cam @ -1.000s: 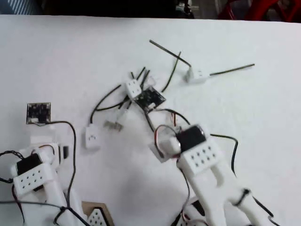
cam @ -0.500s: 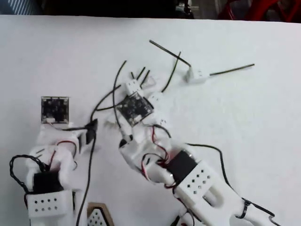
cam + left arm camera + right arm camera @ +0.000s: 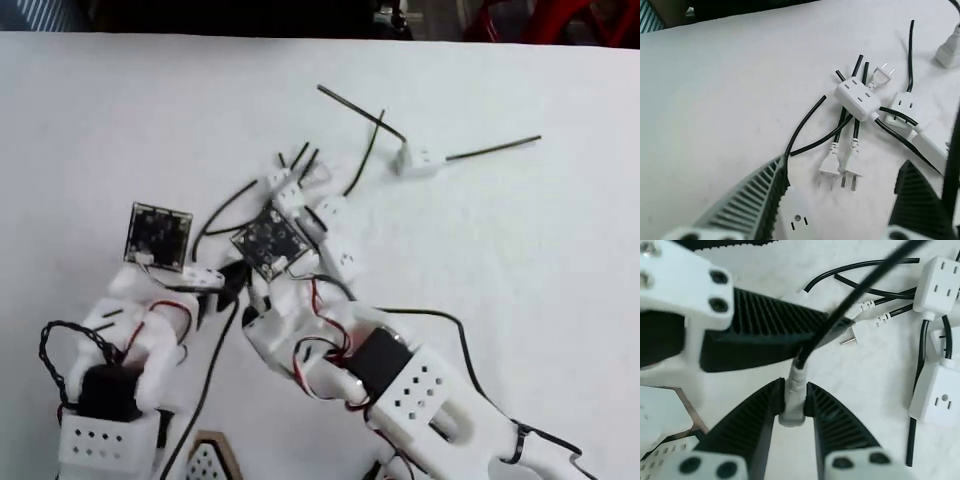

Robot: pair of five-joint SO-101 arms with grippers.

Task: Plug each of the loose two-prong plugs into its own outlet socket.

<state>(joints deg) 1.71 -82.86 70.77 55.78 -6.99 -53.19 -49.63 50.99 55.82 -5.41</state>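
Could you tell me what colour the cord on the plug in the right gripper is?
Black cord, white plug; clearest in the right wrist view.

**Parts count, bench (image 3: 120,110) layout**

Quantity 2: arm (image 3: 420,390), each fitted with one gripper, namely the left gripper (image 3: 844,165) and the right gripper (image 3: 795,387). Quantity 2: black square circuit board (image 3: 160,235), one per arm. Quantity 5: outlet socket (image 3: 857,97), all white blocks. Quantity 4: two-prong plug (image 3: 850,175), all white, with three lying on the bench and one between the fingers of the right gripper. Quantity 1: bench. Black cord (image 3: 805,122): the runs cross and overlap in a tangle, so their number cannot be told.
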